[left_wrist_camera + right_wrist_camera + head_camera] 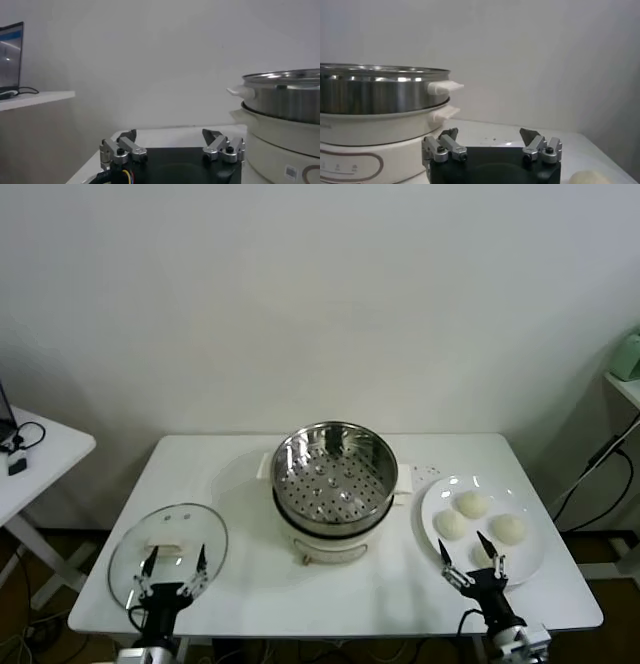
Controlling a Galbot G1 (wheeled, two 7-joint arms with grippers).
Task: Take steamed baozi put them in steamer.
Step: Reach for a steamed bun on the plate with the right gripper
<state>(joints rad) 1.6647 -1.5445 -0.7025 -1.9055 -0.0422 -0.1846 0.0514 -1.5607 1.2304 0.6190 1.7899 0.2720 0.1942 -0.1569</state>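
Hands spread at the near edge, nothing gripped.
My right hand (471, 562) hovers spread at the plate (530, 568) beside the steamed baozi (471, 505); left hand (174, 569) spread over the glass lid (128, 544), leaving the central steamer (334, 467) open.

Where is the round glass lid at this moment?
In the head view, the round glass lid lies flat on the white table's left front, left of the shiny steel steamer, under the open left gripper.
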